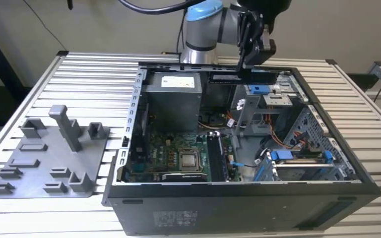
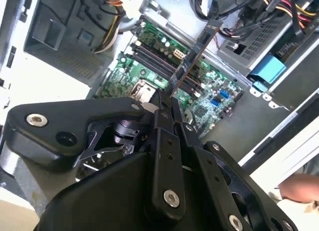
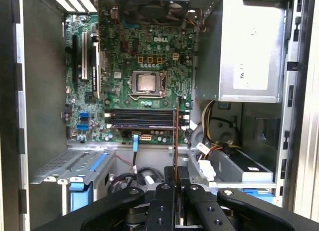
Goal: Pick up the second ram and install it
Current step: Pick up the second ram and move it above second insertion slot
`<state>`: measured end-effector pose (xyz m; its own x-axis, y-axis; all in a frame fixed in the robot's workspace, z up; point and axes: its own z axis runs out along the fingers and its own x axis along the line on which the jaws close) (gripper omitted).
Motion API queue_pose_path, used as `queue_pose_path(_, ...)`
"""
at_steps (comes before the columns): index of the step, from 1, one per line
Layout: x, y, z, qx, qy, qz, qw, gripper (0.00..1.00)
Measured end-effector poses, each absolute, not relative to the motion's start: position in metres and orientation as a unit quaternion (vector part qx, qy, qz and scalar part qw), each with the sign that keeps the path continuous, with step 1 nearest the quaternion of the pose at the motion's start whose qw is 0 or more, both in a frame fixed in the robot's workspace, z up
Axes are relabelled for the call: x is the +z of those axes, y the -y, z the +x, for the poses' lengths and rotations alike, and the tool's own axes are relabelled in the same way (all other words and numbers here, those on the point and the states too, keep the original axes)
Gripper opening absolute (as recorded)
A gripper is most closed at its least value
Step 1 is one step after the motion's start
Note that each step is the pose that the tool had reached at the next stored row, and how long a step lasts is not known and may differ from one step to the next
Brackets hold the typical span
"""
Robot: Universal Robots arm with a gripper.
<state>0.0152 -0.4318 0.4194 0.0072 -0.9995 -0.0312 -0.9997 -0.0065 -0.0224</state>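
Above the open computer case [image 1: 243, 210], exterior view: the gripper [image 1: 245, 69] hangs near the rim by the arm's base. It is clamped on the second ram [image 1: 241, 78], which is held level and well clear of the motherboard [image 1: 177, 153]. A grey tray [image 1: 45, 168] lies on the table [image 1: 85, 74] at the exterior view's left.

Second wrist view: fingers [image 2: 164, 141] pinched tight, and the ram [image 2: 197, 52] sticks out from them over the green board [image 2: 149, 66].

First wrist view: the ram [image 3: 176, 141] shows edge-on as a thin line between the closed fingertips [image 3: 168, 191], with the memory slots [image 3: 142, 119] beyond it.
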Motion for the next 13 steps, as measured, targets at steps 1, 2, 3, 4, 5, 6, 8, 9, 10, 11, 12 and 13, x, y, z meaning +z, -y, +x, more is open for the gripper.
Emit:
queue_pose_path(1,0.419,0.428,0.015,0.003,-0.705,-0.709,0.019,0.14)
queue_pose_path(2,0.419,0.424,0.015,0.003,-0.705,-0.709,0.019,0.14)
queue_pose_path(3,0.419,0.421,0.015,0.003,-0.705,-0.709,0.019,0.14)
queue_pose_path(4,0.419,0.418,0.015,0.003,-0.705,-0.709,0.019,0.14)
queue_pose_path(5,0.419,0.415,0.015,0.003,-0.705,-0.709,0.019,0.14)
queue_pose_path(6,0.419,0.413,0.015,0.003,-0.705,-0.709,0.019,0.14)
queue_pose_path(8,0.419,0.410,0.015,0.003,-0.705,-0.709,0.019,0.14)
queue_pose_path(9,0.419,0.410,0.015,0.003,-0.705,-0.709,0.019,0.14)
queue_pose_path(10,0.419,0.410,0.015,0.003,-0.705,-0.709,0.019,0.14)
queue_pose_path(11,0.419,0.411,0.015,0.003,-0.705,-0.709,0.019,0.14)
queue_pose_path(12,0.419,0.411,0.015,0.003,-0.705,-0.709,0.019,0.14)
queue_pose_path(13,0.419,0.411,0.015,0.003,-0.705,-0.709,0.019,0.14)
